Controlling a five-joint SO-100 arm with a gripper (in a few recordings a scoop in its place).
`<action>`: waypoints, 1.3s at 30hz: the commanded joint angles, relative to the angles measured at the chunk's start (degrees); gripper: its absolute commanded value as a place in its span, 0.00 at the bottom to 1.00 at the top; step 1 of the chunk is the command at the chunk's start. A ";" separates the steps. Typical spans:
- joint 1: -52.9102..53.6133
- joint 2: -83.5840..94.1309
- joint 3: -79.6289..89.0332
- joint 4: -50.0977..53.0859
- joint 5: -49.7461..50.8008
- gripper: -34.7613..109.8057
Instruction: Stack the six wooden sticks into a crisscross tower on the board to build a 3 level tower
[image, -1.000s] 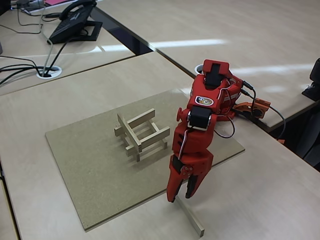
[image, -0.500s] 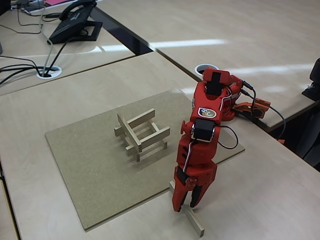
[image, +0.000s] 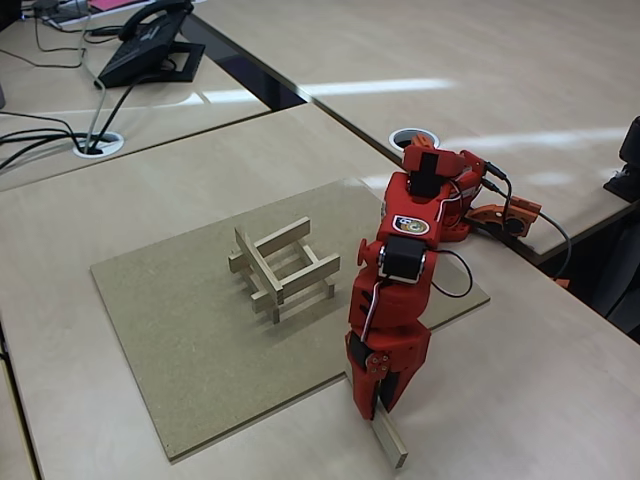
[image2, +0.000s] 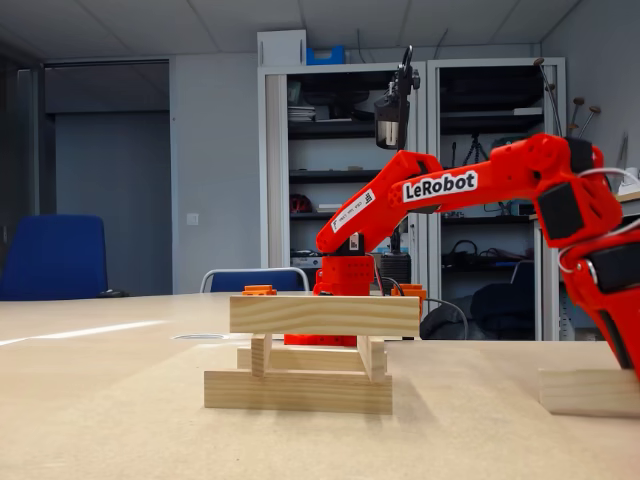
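Observation:
On the brown board (image: 170, 330) stands the tower (image: 283, 270), several pale sticks crossed in three levels, with a single stick across its top (image2: 324, 315). One more wooden stick (image: 392, 443) lies on the desk just off the board's near edge; its end (image2: 590, 392) shows low at the right. My red gripper (image: 373, 402) points straight down over the middle of this stick. Its fingers are drawn in against the stick's sides, and the stick still rests on the desk. In the low fixed view the gripper (image2: 628, 350) is cut off by the right edge.
A desk phone (image: 150, 45) and cables lie at the far left, by a cable grommet (image: 98, 145). The arm's base and an orange clamp (image: 505, 215) sit at the desk's right edge, beside a dark gap between desks. Bare desk lies right of the gripper.
The gripper came down from just above the loose stick onto it, and its open jaws closed around the stick. The tower has not moved.

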 joint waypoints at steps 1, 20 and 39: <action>-0.62 2.72 -3.60 3.69 0.97 0.24; 7.03 39.29 23.03 11.60 -0.97 0.24; 29.44 61.79 49.66 24.61 -25.49 0.24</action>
